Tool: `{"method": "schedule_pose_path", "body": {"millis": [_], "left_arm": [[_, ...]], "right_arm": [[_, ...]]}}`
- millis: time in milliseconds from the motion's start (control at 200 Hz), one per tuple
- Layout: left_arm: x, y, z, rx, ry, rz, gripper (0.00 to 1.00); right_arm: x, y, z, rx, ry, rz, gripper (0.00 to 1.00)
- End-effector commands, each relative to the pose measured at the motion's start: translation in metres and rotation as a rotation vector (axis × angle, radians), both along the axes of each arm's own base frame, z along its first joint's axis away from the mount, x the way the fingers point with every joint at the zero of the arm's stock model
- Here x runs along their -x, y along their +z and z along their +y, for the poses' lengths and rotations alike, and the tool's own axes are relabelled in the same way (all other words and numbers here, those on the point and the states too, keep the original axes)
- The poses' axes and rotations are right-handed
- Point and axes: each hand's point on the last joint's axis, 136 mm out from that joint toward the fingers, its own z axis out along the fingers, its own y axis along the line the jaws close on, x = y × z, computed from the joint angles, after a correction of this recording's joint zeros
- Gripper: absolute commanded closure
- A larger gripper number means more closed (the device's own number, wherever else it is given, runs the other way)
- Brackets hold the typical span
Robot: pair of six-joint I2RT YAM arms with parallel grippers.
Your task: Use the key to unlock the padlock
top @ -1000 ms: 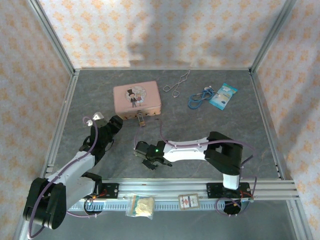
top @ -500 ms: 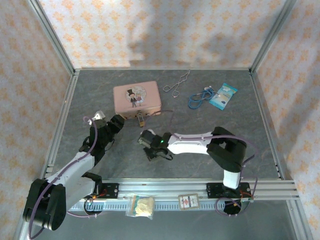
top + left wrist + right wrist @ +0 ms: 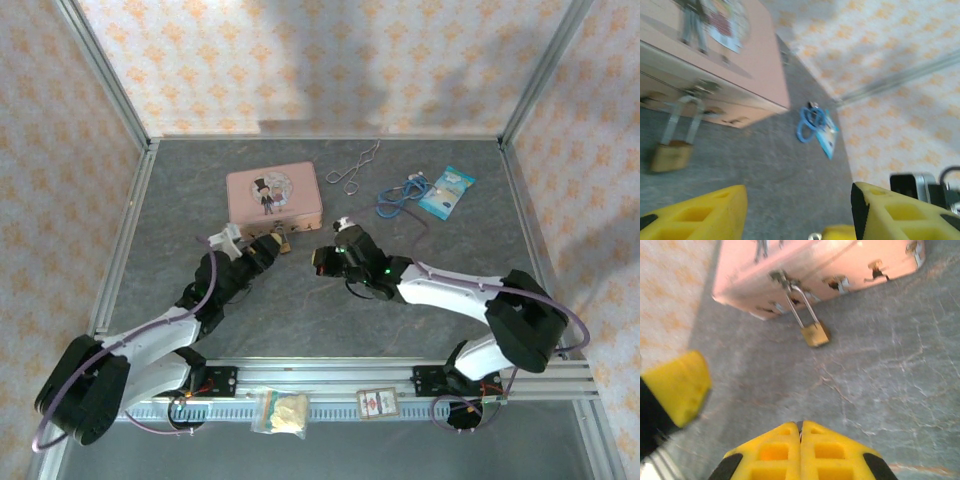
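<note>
— Padlock (image 3: 815,334): where does it lie?

— At the near wall of the tin (image 3: 272,198). Its thin shackle runs up to the latch (image 3: 780,277) on that wall, and the brass body rests on the table (image 3: 180,180) just in front.

— Take it from the left, then. The left gripper?

— The left gripper (image 3: 798,192) is well above the table, just before the tin's near wall, with its jaws wide apart. From its wrist camera the padlock sits ahead and off to the left, outside the gap. From the top camera I cannot tell whether gripper and padlock touch.

— And the right gripper?

— The right gripper (image 3: 800,427) is to the right of the padlock and pointed at it, with bare table between them. Its jaws are pressed together. Whether anything is pinched between them, I cannot tell.

— Farther right?

— Toward the back wall lies a wire loop (image 3: 352,170), then a blue cord (image 3: 398,198) just beside a packet (image 3: 447,190). All three are well apart from both grippers.
</note>
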Motion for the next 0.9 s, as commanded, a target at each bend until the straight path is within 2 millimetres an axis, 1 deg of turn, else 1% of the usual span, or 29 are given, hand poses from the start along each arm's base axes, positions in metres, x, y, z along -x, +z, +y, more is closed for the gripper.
{"method": "schedule_pose_path", "body": {"millis": [0, 65, 165, 250, 365, 430, 525, 631, 656, 696, 736, 776, 841, 896], "left_arm": [[-0.001, 0.02, -0.018, 0.066, -0.021, -0.095, 0.44], [-0.004, 0.011, -0.028, 0.065, -0.049, -0.058, 0.44], [-0.01, -0.005, -0.03, 0.063, -0.033, 0.007, 0.43], [-0.014, -0.023, -0.027, 0.04, -0.001, 0.073, 0.43], [-0.016, -0.032, -0.028, 0.035, 0.007, 0.107, 0.42], [-0.017, -0.033, -0.027, 0.039, 0.012, 0.114, 0.42], [-0.018, -0.034, -0.028, 0.039, 0.016, 0.117, 0.42], [-0.02, -0.033, -0.028, 0.029, 0.019, 0.12, 0.42], [-0.02, -0.032, -0.028, 0.028, 0.02, 0.118, 0.42], [-0.02, -0.033, -0.027, 0.025, 0.024, 0.121, 0.42], [-0.02, -0.034, -0.026, 0.024, 0.029, 0.124, 0.42], [-0.02, -0.034, -0.025, 0.023, 0.033, 0.125, 0.42], [-0.02, -0.035, -0.024, 0.021, 0.038, 0.128, 0.41], [-0.02, -0.034, -0.023, 0.021, 0.043, 0.125, 0.41]], "right_arm": [[-0.017, 0.033, -0.002, -0.142, -0.087, -0.05, 1.0], [-0.024, 0.027, -0.012, -0.056, -0.13, -0.059, 1.0], [-0.028, -0.004, -0.044, 0.153, -0.231, -0.027, 1.0], [-0.022, -0.03, -0.074, 0.244, -0.332, 0.022, 1.0], [-0.008, -0.06, -0.107, 0.279, -0.457, 0.094, 1.0], [0.001, -0.075, -0.117, 0.266, -0.502, 0.134, 1.0], [0.01, -0.093, -0.123, 0.241, -0.534, 0.184, 1.0], [0.013, -0.1, -0.123, 0.237, -0.537, 0.209, 1.0], [0.013, -0.1, -0.123, 0.238, -0.535, 0.212, 0.96], [0.014, -0.098, -0.121, 0.235, -0.525, 0.214, 0.84], [0.013, -0.095, -0.118, 0.232, -0.51, 0.211, 0.69], [0.013, -0.092, -0.117, 0.242, -0.499, 0.206, 0.6], [0.012, -0.087, -0.121, 0.29, -0.488, 0.189, 0.51], [0.01, -0.084, -0.125, 0.346, -0.472, 0.167, 0.5]]}}
